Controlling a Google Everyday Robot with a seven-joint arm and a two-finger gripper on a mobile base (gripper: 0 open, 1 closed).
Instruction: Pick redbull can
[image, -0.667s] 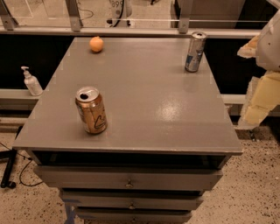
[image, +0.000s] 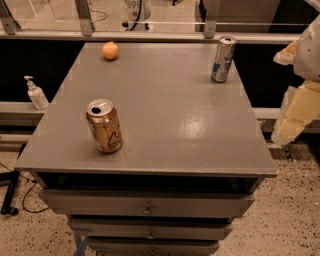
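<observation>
You have the redbull can (image: 222, 59) in the upper right of the frame. It stands upright near the far right corner of the table (image: 165, 90), blue and silver with a silver top. Nothing touches it.

Your gripper (image: 296, 112) is at the right edge of the frame. It shows as cream-coloured blocks hanging off the side of the table, lower in the picture than the redbull can and well apart from it. It is over the floor and the dark gap there, not over the tabletop. You cannot tell from this view whether it is released or clenched, and much of it is cut off by the frame edge. It holds nothing that you can see.

A gold can (image: 104, 125) stands upright in the lower left part of the table, near the front edge. It is wider than the redbull can and its top is open. An orange ball (image: 110, 50) sits in the upper left, near the far edge. The three things are well apart from one another.

Under the tabletop you see drawers (image: 147, 205) with small knobs, stacked toward the bottom of the frame. A white pump bottle (image: 36, 93) stands on a ledge at the left edge, beside the table and off it. The floor (image: 295, 220) at lower right is speckled.
</observation>
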